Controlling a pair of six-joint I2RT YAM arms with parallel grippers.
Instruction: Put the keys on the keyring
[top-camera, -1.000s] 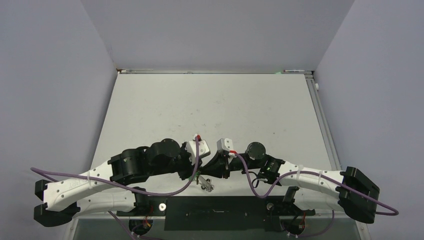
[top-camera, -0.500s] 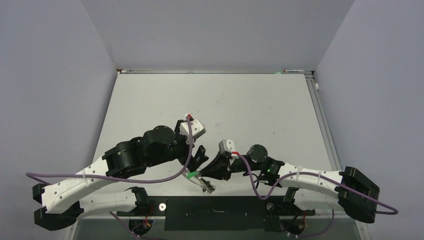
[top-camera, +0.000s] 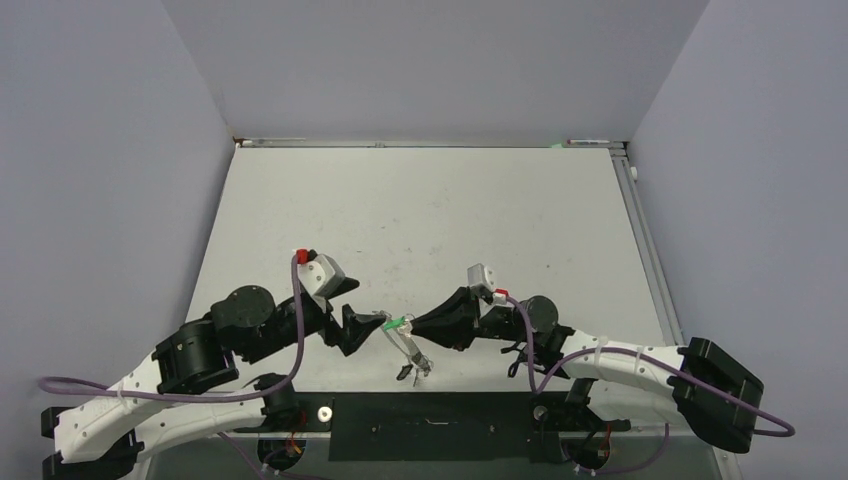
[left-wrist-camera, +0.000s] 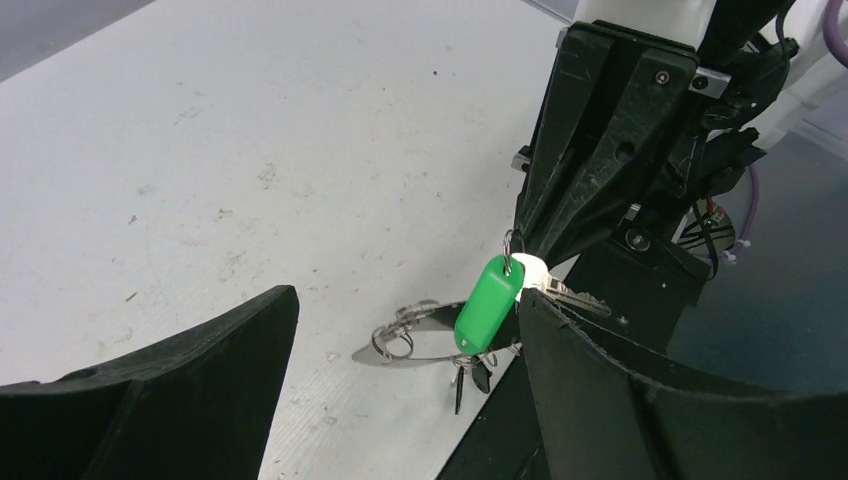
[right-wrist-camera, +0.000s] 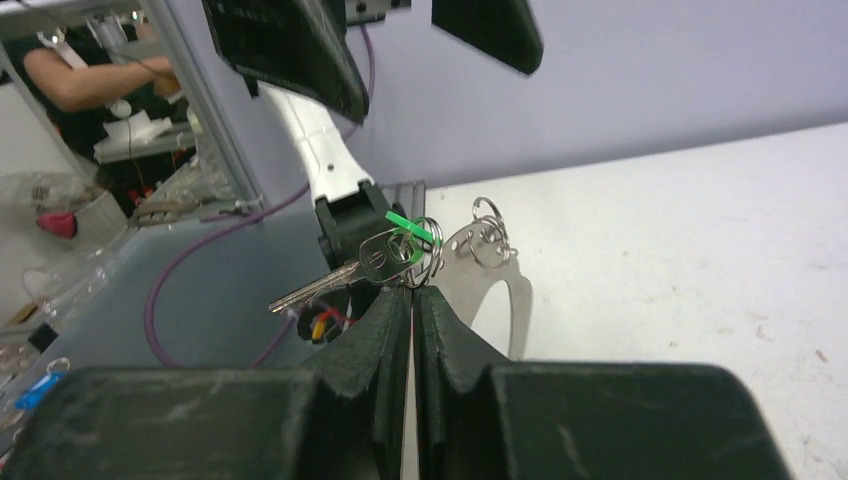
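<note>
1. Right tool (right-wrist-camera: 412, 292): fingers are pressed together, pinching the keys (right-wrist-camera: 375, 255) at the head end. The bundle is held up off the table (top-camera: 420, 220), near its near edge, between the two arms.
2. Left tool (left-wrist-camera: 408, 298): fingers are spread wide and nothing is held. It is pointed at the bundle from the left.
3. Green key (left-wrist-camera: 487, 305) tag: it is hung from a small ring just beside the right tool's tips, head downward. It sits close to the inner face of the left tool's right-hand finger, and no contact is seen.
4. Silver key: it is seen sticking out sideways from the pinch, blade away from the table's middle.
5. Keyring (left-wrist-camera: 410, 358): it is hung below the pinch, with dark keys dangling under it. It does not touch the table.
6. Deciding relation: the bundle lies straight ahead of the left tool, within the line of its open gap but toward its right-hand finger. The keyring's long axis is laid across that gap rather than along it. The left arm is judged the free and nearer one; a closing move is expected to need a slight shift toward the keyring first.
</note>
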